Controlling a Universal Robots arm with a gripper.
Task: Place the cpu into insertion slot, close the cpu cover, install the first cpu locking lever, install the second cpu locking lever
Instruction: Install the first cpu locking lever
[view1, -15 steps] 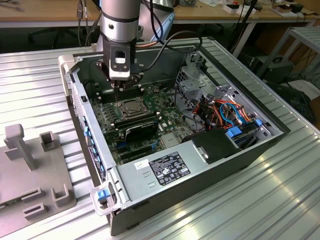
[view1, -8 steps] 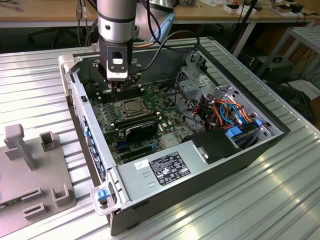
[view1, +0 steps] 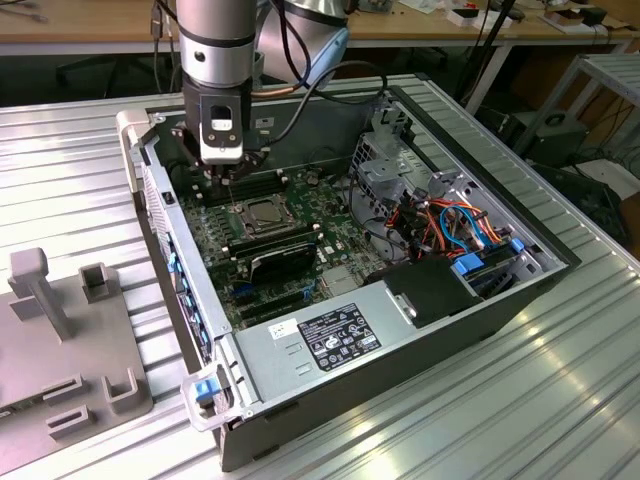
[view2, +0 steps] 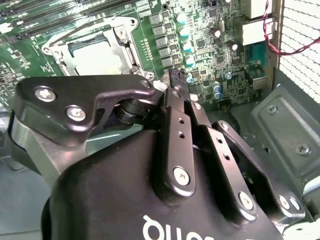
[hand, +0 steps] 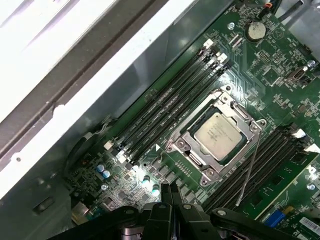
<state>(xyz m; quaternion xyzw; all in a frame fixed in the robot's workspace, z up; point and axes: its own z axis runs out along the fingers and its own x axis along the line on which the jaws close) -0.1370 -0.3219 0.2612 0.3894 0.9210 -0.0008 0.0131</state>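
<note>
The cpu (hand: 217, 134) lies flat in the insertion slot (view1: 262, 214) on the green board, silver face up. The cpu cover (hand: 239, 114) lies down around it as a metal frame. One thin wire locking lever (hand: 250, 165) sticks out from a socket corner across the black memory slots, unlatched. In the second wrist view the cpu (view2: 95, 56) shows bright inside the frame, with a wire lever (view2: 80, 29) arcing beside it. My gripper (hand: 169, 194) hovers just off the socket over the capacitors, fingers (view2: 176, 100) together and holding nothing. In the exterior view the gripper (view1: 228, 180) hangs just behind the socket.
The open computer case's walls (view1: 170, 250) ring the board. Long black memory slots (hand: 165, 110) lie beside the socket, and a black card (view1: 282, 258) sits in front of it. A power supply (view1: 340, 335) and cable bundle (view1: 460, 225) fill the exterior view's right. A grey fixture (view1: 60, 330) stands outside the case.
</note>
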